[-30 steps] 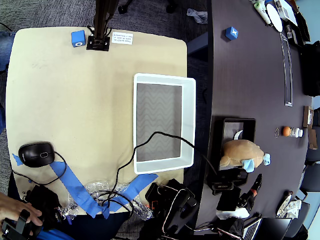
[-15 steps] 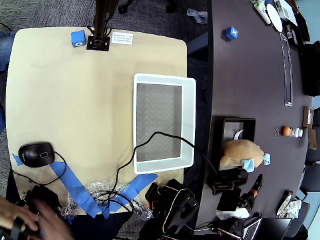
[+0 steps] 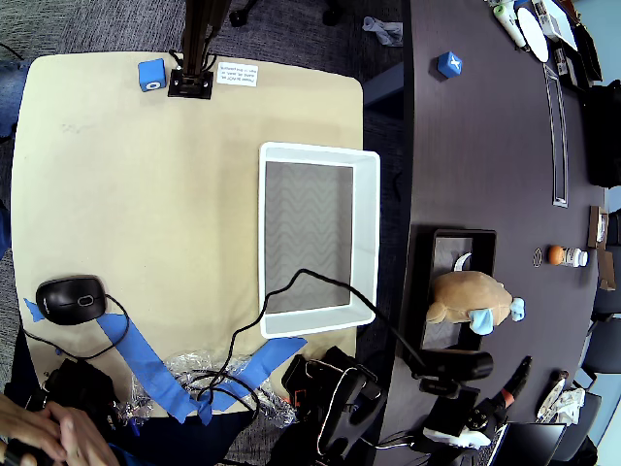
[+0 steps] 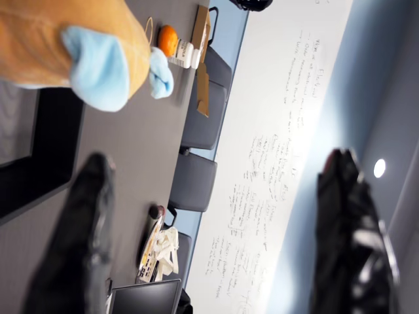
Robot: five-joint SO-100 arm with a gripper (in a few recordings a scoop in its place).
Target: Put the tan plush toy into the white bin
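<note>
1. Here, in the overhead view, the white bin [image 3: 366, 233] sits on the tan table [image 3: 136, 194].
2. The tan plush toy [image 3: 464, 295] lies in a black tray [image 3: 437, 243], right of the bin.
3. The gripper [image 4: 216, 242] is empty, jaws spread wide.

The arm [image 3: 456, 367] is black, boxy in its segments, with a black cable [image 3: 320, 282] trailing from it. The gripper [image 4: 216, 242] has two dark, glossy, blurred fingers [image 4: 72, 242]. Near its tip are orange-red and white parts [image 3: 485, 413].
</note>
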